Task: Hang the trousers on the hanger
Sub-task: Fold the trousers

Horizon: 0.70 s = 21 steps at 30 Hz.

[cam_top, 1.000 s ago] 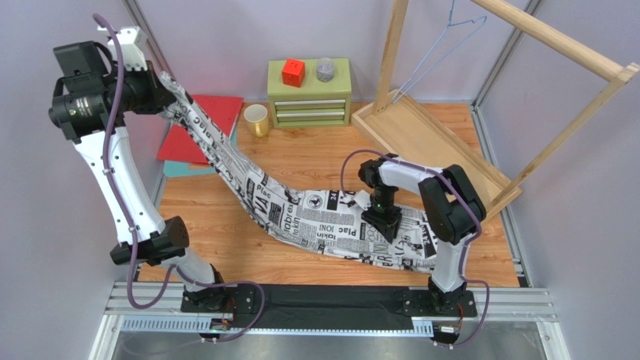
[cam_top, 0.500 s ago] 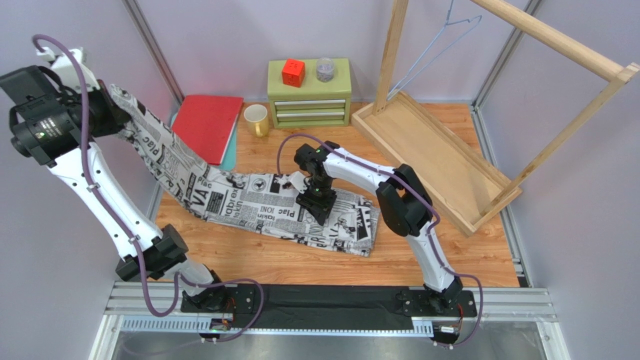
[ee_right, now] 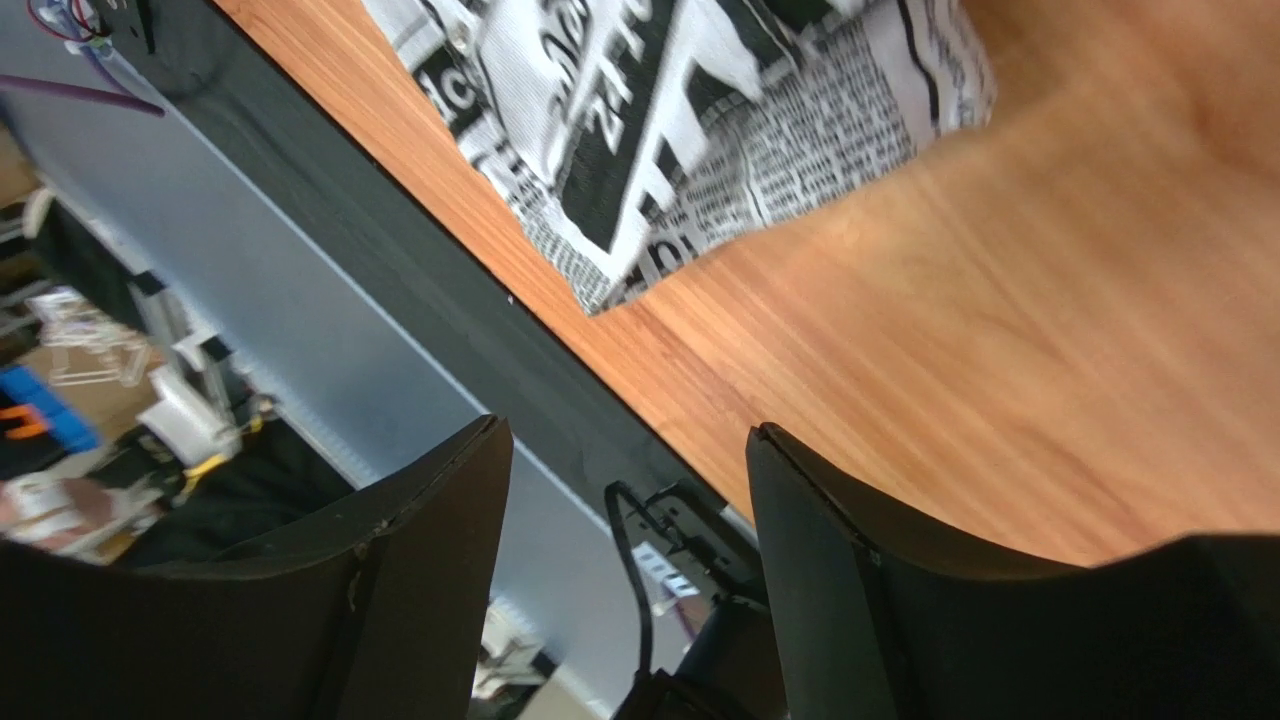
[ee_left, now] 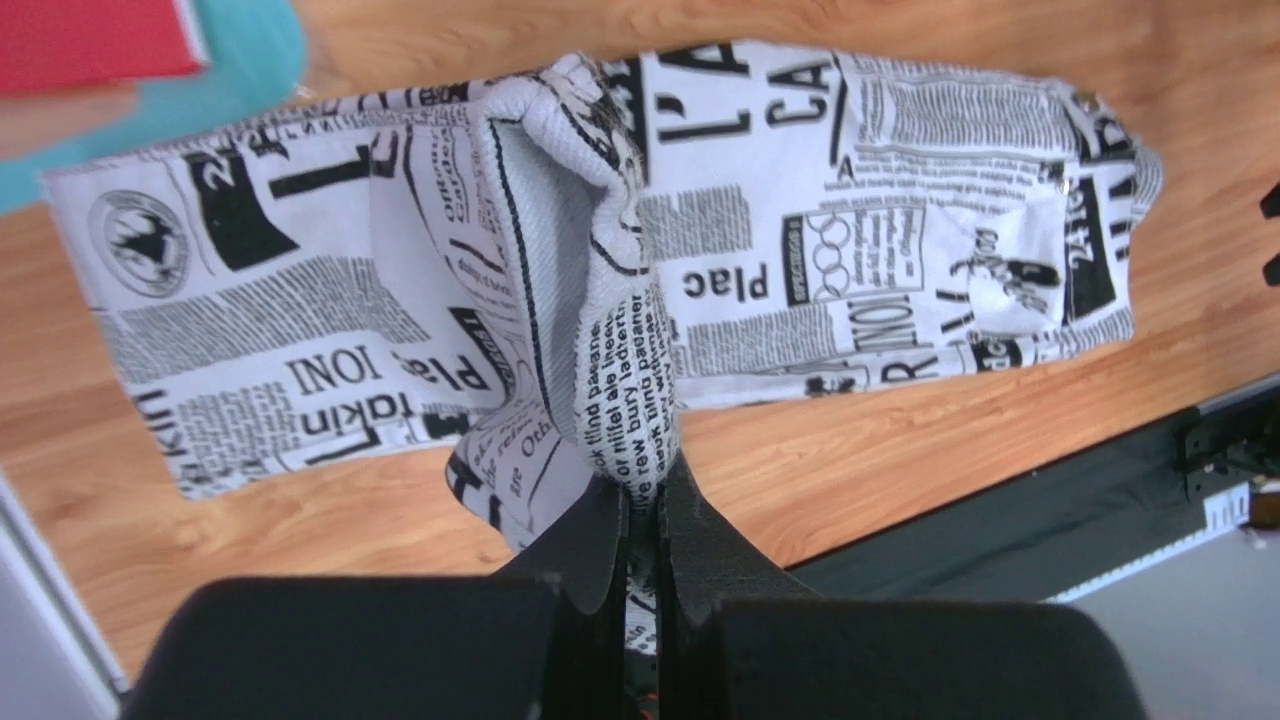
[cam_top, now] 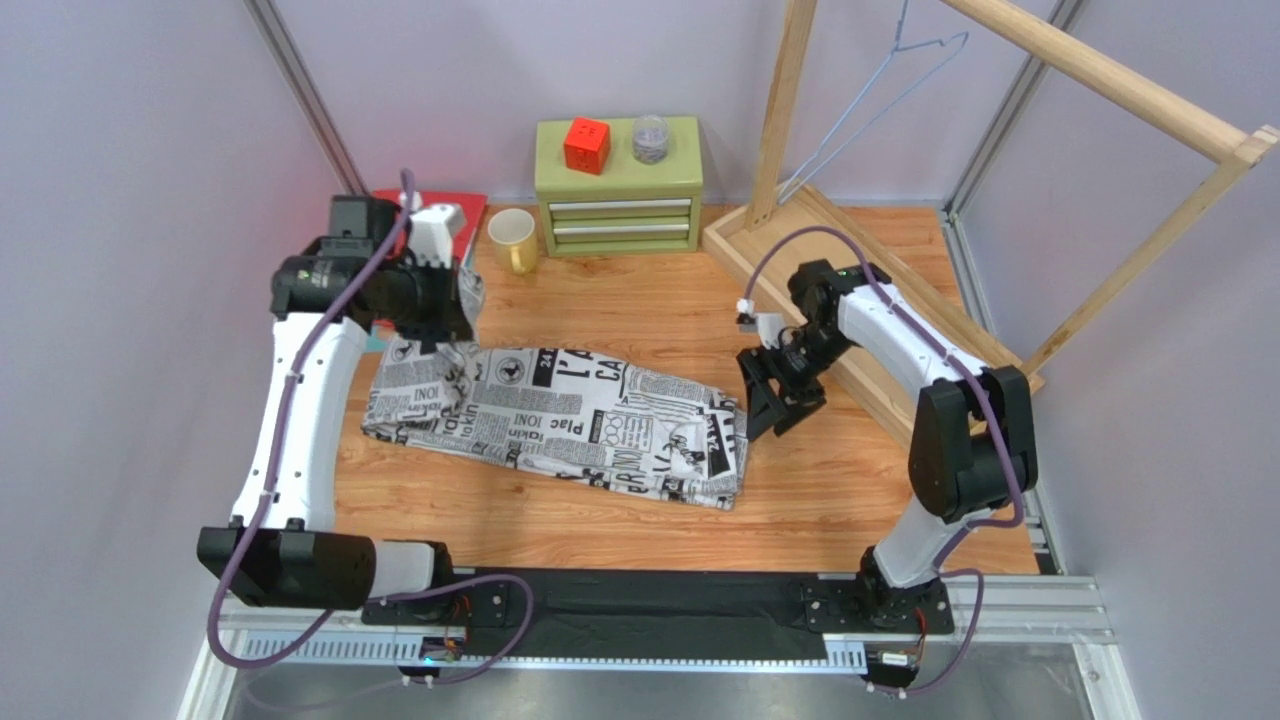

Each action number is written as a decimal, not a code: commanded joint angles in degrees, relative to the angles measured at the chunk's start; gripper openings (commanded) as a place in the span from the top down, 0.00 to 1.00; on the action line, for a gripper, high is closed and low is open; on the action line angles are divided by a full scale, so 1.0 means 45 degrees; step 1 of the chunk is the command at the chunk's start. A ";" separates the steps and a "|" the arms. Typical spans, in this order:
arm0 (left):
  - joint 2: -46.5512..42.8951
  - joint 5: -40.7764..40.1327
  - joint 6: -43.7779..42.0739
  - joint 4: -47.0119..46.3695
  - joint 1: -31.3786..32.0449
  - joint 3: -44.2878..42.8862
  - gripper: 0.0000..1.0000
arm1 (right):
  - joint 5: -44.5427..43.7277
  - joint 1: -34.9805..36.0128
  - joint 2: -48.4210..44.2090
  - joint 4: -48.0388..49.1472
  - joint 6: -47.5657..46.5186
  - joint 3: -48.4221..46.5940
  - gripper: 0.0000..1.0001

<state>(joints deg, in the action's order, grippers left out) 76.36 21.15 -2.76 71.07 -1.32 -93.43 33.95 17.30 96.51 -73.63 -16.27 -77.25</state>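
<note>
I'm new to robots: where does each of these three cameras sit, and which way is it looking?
Top external: fixed above and behind the arms, looking down at table, trousers and hanger; both arms show.
Left wrist: on the left wrist, looking down past the left gripper, shut on the trousers.
Right wrist: on the right wrist, looking past the open right gripper at table and trousers.
Shared: all three show the trousers.

Parted fingers (ee_right: 406, 585) hang over the wooden table (ee_right: 992, 345) near the trousers (ee_right: 676, 105).
</note>
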 commanded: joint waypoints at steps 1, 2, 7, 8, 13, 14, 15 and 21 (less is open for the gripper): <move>-0.0991 -0.1474 0.2115 -0.2293 0.2106 0.2122 1.00 | 0.1145 -0.0407 0.0505 0.0032 0.0256 0.1208 0.35; -0.0992 -0.1883 0.2582 -0.2857 0.2922 0.2419 1.00 | 0.1320 -0.0407 0.0623 0.0458 0.0624 0.1268 0.35; 0.0040 -0.2765 0.3934 -0.4031 0.5096 0.3493 1.00 | 0.1419 -0.0388 0.1734 0.1477 0.1311 0.1464 0.37; 0.0198 -0.2766 0.4070 -0.4209 0.5698 0.3651 1.00 | 0.1516 -0.0387 0.1950 0.1652 0.1311 0.1464 0.39; 0.1485 -0.3058 0.4949 -0.4678 0.7206 0.3692 0.95 | 0.1673 -0.0368 0.3200 0.1966 0.1370 0.1269 0.68; 0.1624 -0.3001 0.5047 -0.4757 0.7537 0.3672 0.94 | 0.1712 -0.0348 0.3299 0.2141 0.1389 0.1269 0.72; 0.1780 -0.3058 0.5183 -0.4816 0.7733 0.3633 0.92 | 0.1712 -0.0348 0.3416 0.2200 0.1486 0.1308 0.79; 0.3263 -0.2922 0.6062 -0.5069 0.9179 0.3205 0.91 | 0.1712 -0.0310 0.3651 0.2396 0.1604 0.1230 0.96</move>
<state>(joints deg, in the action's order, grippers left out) 88.14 7.38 19.59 51.24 36.69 -76.18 39.68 15.53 112.84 -65.04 -10.09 -70.83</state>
